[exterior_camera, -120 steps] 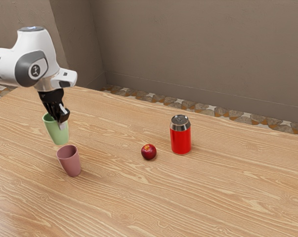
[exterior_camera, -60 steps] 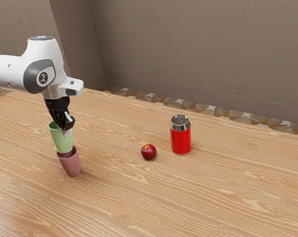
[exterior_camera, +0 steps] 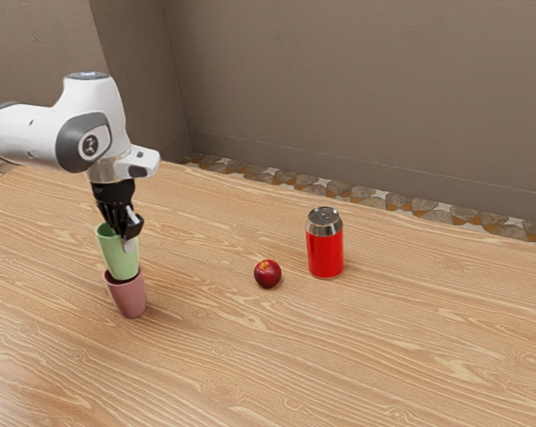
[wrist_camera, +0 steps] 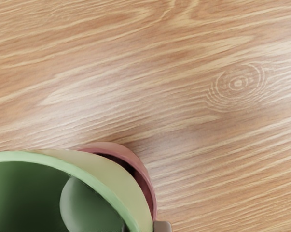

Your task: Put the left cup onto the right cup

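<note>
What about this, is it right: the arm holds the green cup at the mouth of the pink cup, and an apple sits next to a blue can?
Not quite: the can is red, not blue, as the exterior view shows. The rest holds: the fingers grip the green cup at the pink cup's mouth, and the apple sits beside the can.

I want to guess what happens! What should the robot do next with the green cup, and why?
Probably line it up and lower it into the pink cup before letting go: the green cup is still held with its bottom only at the pink cup's mouth.
</note>
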